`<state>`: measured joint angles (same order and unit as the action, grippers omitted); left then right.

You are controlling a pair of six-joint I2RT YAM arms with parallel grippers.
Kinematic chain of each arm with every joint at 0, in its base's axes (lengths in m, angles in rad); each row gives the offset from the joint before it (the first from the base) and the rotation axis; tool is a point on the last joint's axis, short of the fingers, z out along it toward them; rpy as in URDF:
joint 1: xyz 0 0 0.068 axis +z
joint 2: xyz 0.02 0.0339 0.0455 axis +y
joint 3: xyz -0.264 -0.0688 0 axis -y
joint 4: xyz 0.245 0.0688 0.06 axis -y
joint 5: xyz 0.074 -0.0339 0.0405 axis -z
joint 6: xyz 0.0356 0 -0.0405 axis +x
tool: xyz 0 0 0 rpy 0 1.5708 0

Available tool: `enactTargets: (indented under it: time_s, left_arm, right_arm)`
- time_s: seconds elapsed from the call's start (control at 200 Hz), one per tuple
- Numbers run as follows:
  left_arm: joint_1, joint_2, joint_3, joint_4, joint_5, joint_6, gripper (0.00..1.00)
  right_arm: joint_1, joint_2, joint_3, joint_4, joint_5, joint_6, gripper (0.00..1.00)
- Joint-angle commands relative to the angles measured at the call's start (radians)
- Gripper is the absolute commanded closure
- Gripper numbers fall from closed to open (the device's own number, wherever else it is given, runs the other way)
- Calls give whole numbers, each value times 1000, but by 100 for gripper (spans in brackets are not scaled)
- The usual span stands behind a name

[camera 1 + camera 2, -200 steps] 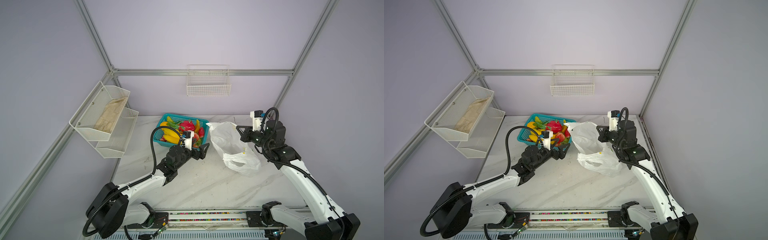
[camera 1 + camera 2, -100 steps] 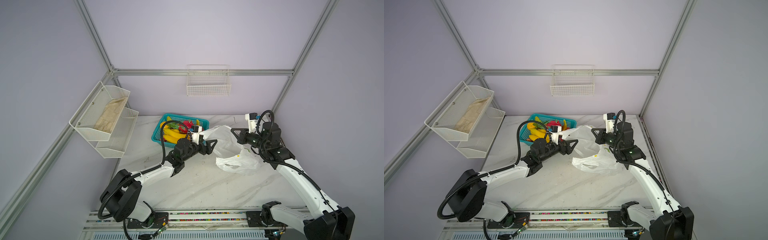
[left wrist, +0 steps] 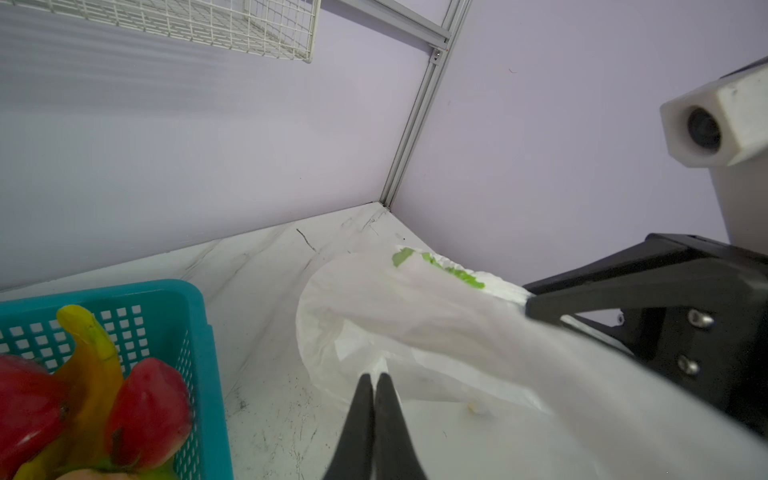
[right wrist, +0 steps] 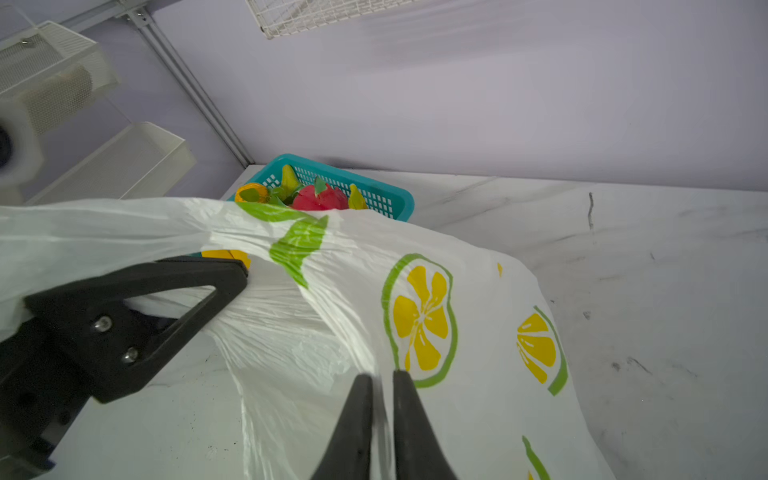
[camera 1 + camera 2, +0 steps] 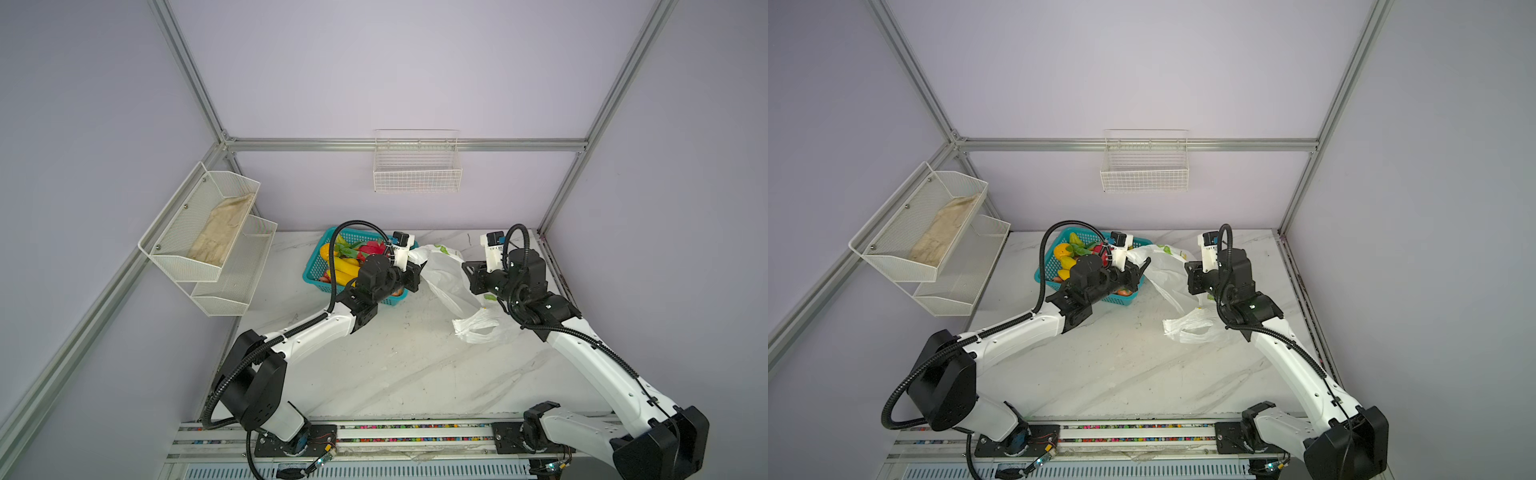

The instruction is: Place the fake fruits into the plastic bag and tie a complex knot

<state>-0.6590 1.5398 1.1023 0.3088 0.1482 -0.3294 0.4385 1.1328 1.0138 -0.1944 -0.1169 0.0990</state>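
Left hand [image 3: 376, 380] raised, clenched on plastic bag [image 4: 478, 291] edge; right hand [image 4: 382, 380] opposite, facing it, barely parted, grip unclear

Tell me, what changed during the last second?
The left hand swung rightward from the teal basket and closed on the edge of the plastic bag. The right hand barely moved, still at the bag; the fake fruits remain in the basket.

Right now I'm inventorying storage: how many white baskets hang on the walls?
3. A wire-grid basket on the back wall; on the left wall, an upper mesh bin holding a beige cloth and a lower mesh bin beneath it. None appears hidden.
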Motion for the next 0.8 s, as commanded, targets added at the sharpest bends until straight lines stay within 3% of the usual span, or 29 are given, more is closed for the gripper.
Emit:
enactTargets:
  time_s: [0.0, 0.215, 0.42, 0.53, 0.795]
  left_arm:
    - [12, -22, 129, -45, 50, 37, 100]
    - [26, -35, 128, -47, 81, 32, 100]
    - [36, -42, 119, -55, 87, 17, 100]
    - [36, -45, 111, -55, 88, 3, 100]
    - [36, -52, 103, -50, 81, -22, 100]
  right_arm:
    - [56, -18, 34, -84, 239, -82, 73]
    - [122, 6, 45, -141, 309, -102, 53]
    - [187, 56, 55, -129, 215, -93, 41]
    - [204, 54, 38, -90, 181, -37, 38]
    - [252, 94, -5, -60, 283, 116, 28]
